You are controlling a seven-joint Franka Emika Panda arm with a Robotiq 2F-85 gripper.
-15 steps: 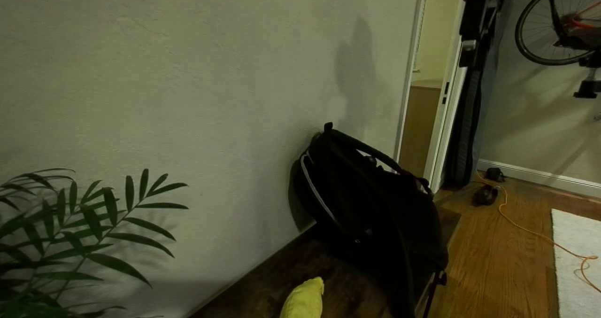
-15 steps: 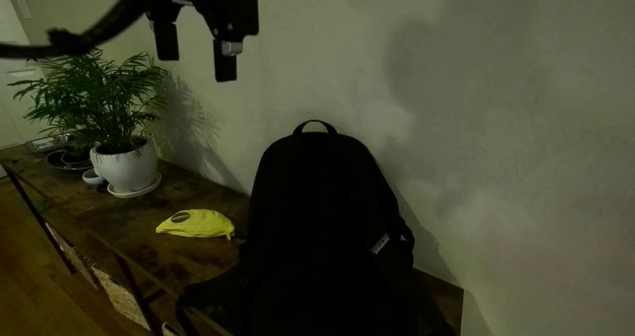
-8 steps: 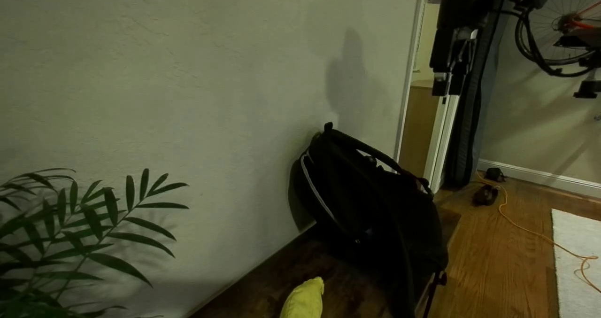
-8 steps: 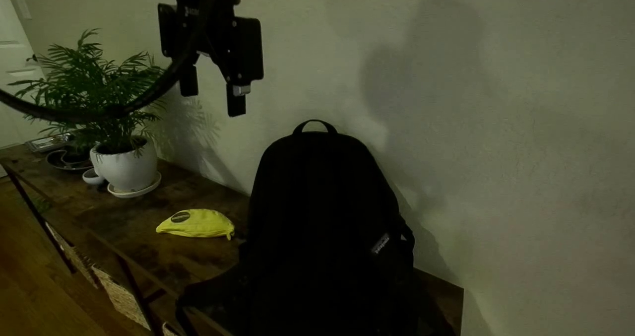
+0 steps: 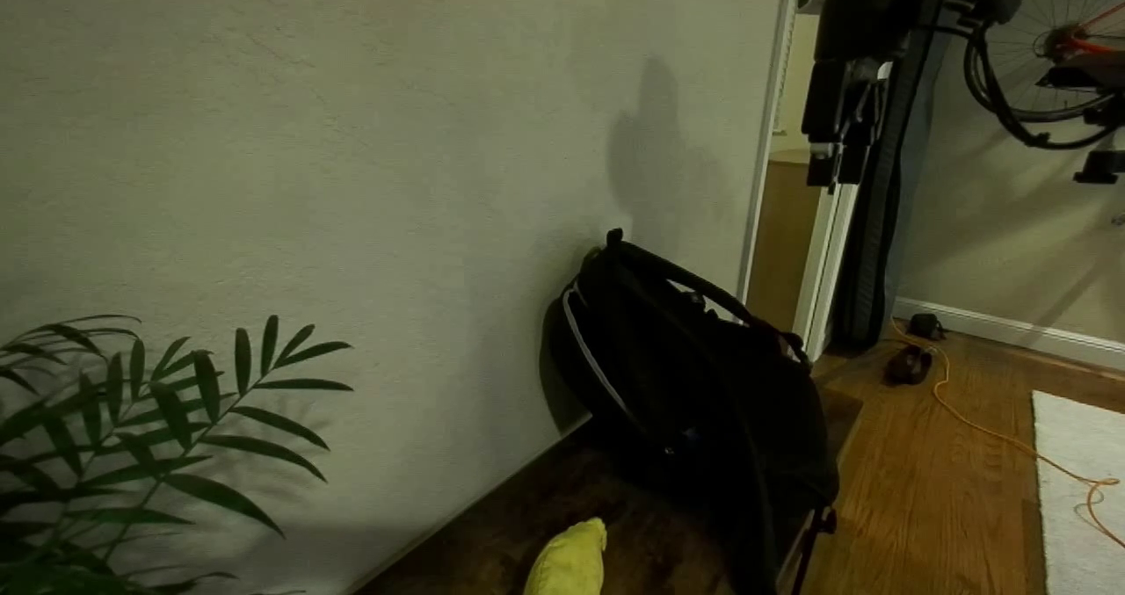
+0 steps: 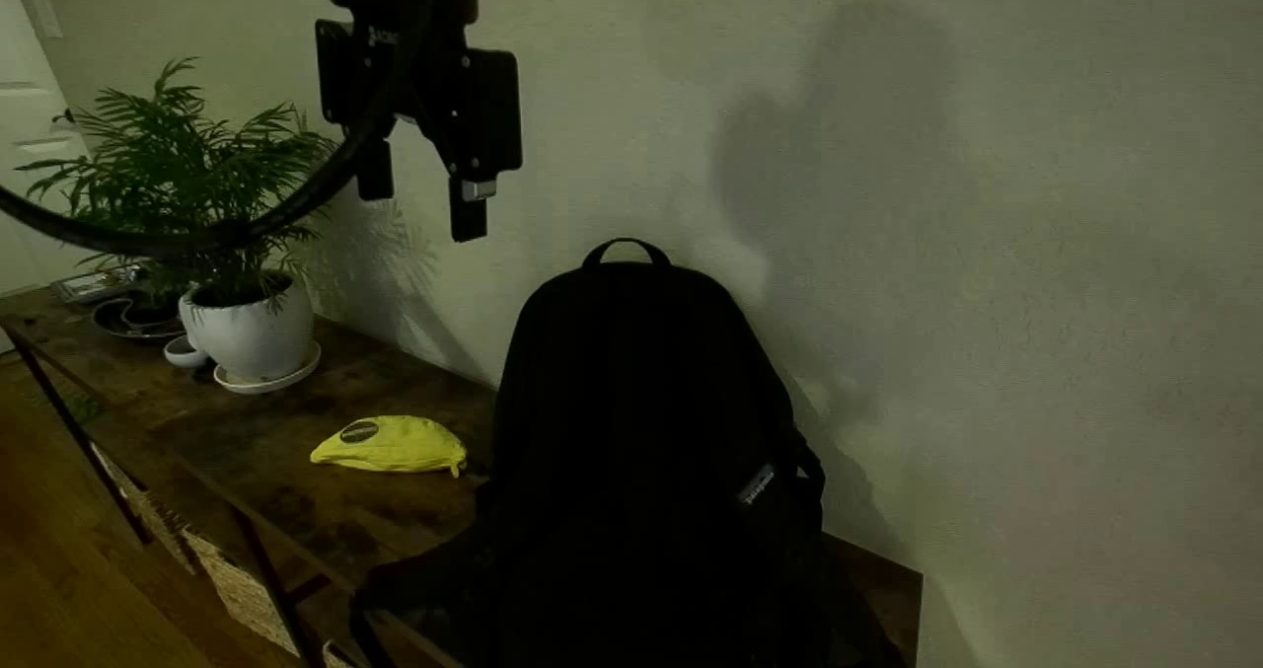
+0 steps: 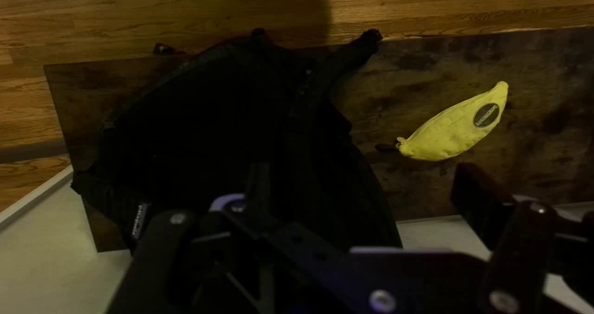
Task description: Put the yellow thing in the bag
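The yellow thing, a soft banana-shaped pouch with a dark oval label, lies on the dark wooden table in both exterior views (image 5: 567,564) (image 6: 395,444) and in the wrist view (image 7: 452,131). The bag, a large black backpack, leans against the wall beside it in both exterior views (image 5: 703,402) (image 6: 651,431). The bag also fills the left and middle of the wrist view (image 7: 222,128). Its opening cannot be made out. My gripper hangs high above the table in both exterior views (image 5: 835,173) (image 6: 422,204). In the wrist view its fingers (image 7: 364,189) are apart with nothing between them.
A plant in a white pot (image 6: 252,333) stands farther along the table (image 6: 237,441), with a small white bowl (image 6: 185,352) and dark dishes beside it. Its leaves (image 5: 202,402) show in an exterior view. The wall (image 6: 987,303) runs behind the table.
My gripper has moved down and come farther into both exterior views, mostly in the first half second and only slightly since. The yellow thing and the bag have not moved.
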